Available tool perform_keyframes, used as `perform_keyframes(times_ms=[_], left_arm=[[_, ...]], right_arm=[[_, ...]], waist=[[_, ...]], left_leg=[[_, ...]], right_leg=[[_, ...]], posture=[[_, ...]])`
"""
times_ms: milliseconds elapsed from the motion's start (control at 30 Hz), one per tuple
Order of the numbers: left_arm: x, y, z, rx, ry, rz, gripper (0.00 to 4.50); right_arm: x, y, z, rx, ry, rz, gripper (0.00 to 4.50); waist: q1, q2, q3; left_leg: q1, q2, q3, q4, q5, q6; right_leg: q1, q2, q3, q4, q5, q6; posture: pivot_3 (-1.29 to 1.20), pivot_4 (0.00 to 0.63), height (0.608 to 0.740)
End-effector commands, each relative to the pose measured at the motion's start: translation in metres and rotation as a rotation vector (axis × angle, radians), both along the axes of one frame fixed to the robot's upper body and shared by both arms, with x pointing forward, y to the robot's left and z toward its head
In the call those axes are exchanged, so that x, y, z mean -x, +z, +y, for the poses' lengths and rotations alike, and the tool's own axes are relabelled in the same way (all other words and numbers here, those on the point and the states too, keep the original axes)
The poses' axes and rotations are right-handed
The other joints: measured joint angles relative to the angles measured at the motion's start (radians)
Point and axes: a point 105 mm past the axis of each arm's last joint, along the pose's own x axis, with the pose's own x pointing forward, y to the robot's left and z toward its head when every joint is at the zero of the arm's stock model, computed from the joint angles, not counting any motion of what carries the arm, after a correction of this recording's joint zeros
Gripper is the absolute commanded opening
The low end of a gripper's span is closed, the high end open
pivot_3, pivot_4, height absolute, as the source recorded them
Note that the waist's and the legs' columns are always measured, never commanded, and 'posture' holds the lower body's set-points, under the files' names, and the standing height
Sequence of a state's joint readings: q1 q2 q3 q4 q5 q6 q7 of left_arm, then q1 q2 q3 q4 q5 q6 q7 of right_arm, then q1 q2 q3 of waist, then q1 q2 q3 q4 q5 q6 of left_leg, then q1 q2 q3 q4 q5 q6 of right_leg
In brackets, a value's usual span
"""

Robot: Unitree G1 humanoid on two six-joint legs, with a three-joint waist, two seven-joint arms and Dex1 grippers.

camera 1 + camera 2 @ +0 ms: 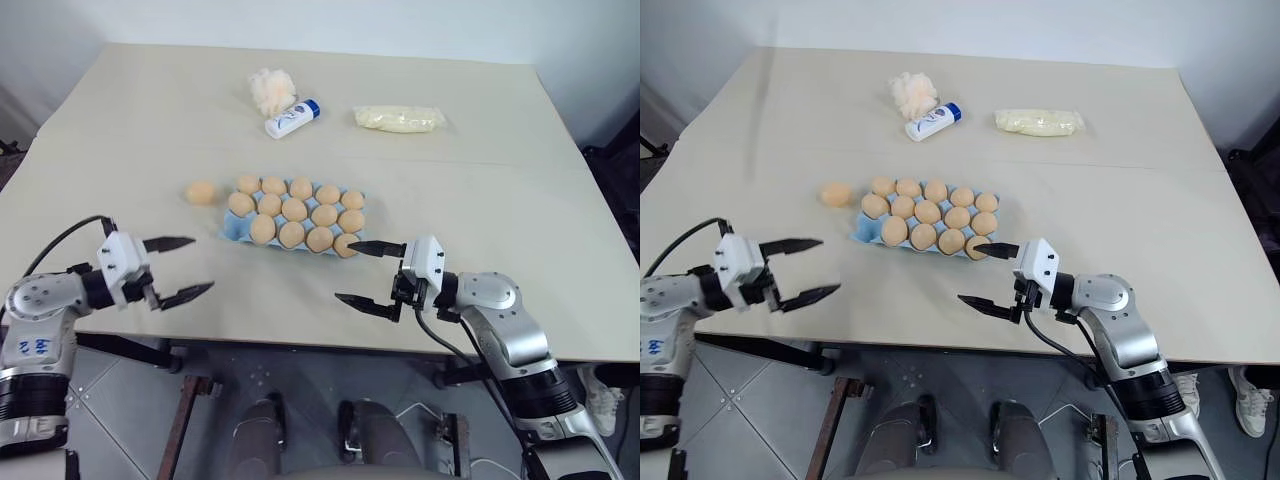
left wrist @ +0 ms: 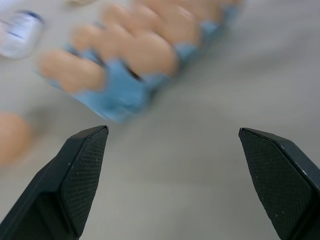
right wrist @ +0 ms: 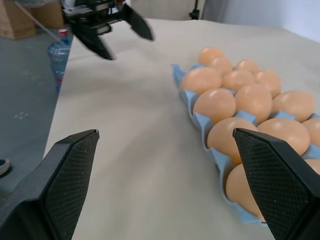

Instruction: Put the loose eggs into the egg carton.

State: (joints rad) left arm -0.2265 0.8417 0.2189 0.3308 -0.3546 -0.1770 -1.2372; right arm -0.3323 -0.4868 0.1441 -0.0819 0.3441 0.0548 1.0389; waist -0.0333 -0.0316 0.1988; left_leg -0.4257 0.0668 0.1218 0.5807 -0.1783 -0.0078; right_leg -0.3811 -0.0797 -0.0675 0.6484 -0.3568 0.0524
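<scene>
Both tools, left and right, gaped wide, empty, either side of carton; one egg loose beside it on tabletop.

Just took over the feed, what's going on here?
The robot is filling the egg carton on the table. Fourteen eggs sit in its cups; the near-left corner cup looks empty. One loose egg still lies on the table, left of the carton. Both the left gripper and the right gripper are open and hold nothing, near the table's front edge.
</scene>
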Motion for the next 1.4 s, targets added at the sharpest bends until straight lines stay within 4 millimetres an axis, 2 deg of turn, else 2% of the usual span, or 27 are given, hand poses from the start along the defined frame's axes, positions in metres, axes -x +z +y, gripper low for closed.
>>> perform_keyframes(times_ms=[33,167,300,367,567,667,767,933,1100,1367,1400], left_arm=[[0.004,0.012,0.013,0.02,0.023,-0.015,4.45],[-0.001,0.016,0.04,0.083,0.225,-0.098,4.45],[-0.006,0.016,0.047,0.223,0.386,-0.119,4.45],[-0.014,0.018,0.044,0.277,0.446,-0.137,4.45],[-0.055,0.026,0.05,0.401,0.696,-0.175,4.45],[-0.079,0.03,0.038,0.394,0.709,-0.178,4.45],[-0.103,0.026,0.019,0.347,0.674,-0.135,4.45],[-0.13,0.027,0.007,0.341,0.668,-0.091,4.45],[-0.147,0.031,-0.001,0.311,0.677,-0.08,4.45],[-0.158,0.024,-0.023,0.28,0.63,-0.034,4.45],[-0.159,0.025,-0.024,0.287,0.637,-0.034,4.27]], right_arm=[[0.005,0.012,-0.006,-0.011,0.009,-0.033,4.5],[0.005,0.014,-0.006,-0.013,0.006,-0.034,4.5],[0.004,0.014,-0.004,-0.015,0.007,-0.034,4.5],[0.003,0.014,-0.003,-0.018,0.007,-0.033,4.5],[0.001,0.015,0.001,-0.022,0.015,-0.032,4.5],[-0.001,0.017,0.004,-0.025,0.024,-0.035,4.5],[-0.001,0.018,0.006,-0.026,0.03,-0.04,4.5],[-0.001,0.019,0.007,-0.034,0.02,-0.043,4.5],[0.001,0.017,0.006,-0.036,0.011,-0.04,4.5],[-0.001,0.018,0.007,-0.044,0.002,-0.043,4.5],[-0.001,0.018,0.008,-0.045,0.003,-0.043,4.5]], waist=[[0.003,0.0,0.0],[-0.001,0.0,0.0],[-0.005,0.0,0.0],[-0.001,0.0,0.0],[0.006,-0.001,0.0],[0.006,-0.001,0.0],[0.01,-0.001,0.0],[0.004,-0.001,0.0],[0.008,-0.002,0.0],[0.005,-0.004,0.0],[0.005,-0.004,0.0]], left_leg=[[0.0,0.0,0.0,-0.001,0.0,0.0],[-0.001,0.0,0.0,-0.005,0.0,0.0],[-0.002,0.0,0.001,-0.005,0.001,0.004],[-0.002,0.0,0.0,-0.003,0.001,0.004],[-0.002,0.0,-0.001,0.007,-0.001,0.002],[-0.001,0.0,-0.001,0.009,-0.001,0.002],[-0.001,0.0,-0.001,0.009,0.0,0.002],[-0.003,0.0,0.002,0.007,0.001,0.006],[-0.015,0.0,0.004,0.014,0.004,0.002],[-0.014,-0.001,0.01,0.019,0.001,0.012],[-0.014,-0.001,0.01,0.019,0.001,0.011]], right_leg=[[0.0,0.0,0.0,-0.001,0.0,0.0],[-0.002,-0.001,0.001,-0.004,0.0,-0.001],[-0.003,0.0,0.0,-0.003,0.0,0.0],[-0.002,0.0,-0.002,0.0,0.0,0.001],[0.0,0.001,-0.003,0.005,0.0,0.002],[0.003,0.0,-0.002,0.003,0.004,0.004],[0.003,0.0,-0.003,0.002,0.006,0.004],[0.001,0.001,-0.003,-0.001,0.006,0.005],[-0.013,0.003,-0.007,0.012,0.004,0.008],[-0.013,0.001,-0.007,0.011,0.006,0.011],[-0.013,0.001,-0.007,0.011,0.007,0.011]], posture=[[0.0,0.15,0.74],[0.0,0.15,0.74],[0.0,0.15,0.74],[0.0,0.15,0.74],[0.0,0.15,0.74],[0.0,0.15,0.74],[0.0,0.15,0.74],[0.0,0.15,0.74],[0.0,0.15,0.74],[0.0,0.15,0.74],[0.0,0.15,0.74]])
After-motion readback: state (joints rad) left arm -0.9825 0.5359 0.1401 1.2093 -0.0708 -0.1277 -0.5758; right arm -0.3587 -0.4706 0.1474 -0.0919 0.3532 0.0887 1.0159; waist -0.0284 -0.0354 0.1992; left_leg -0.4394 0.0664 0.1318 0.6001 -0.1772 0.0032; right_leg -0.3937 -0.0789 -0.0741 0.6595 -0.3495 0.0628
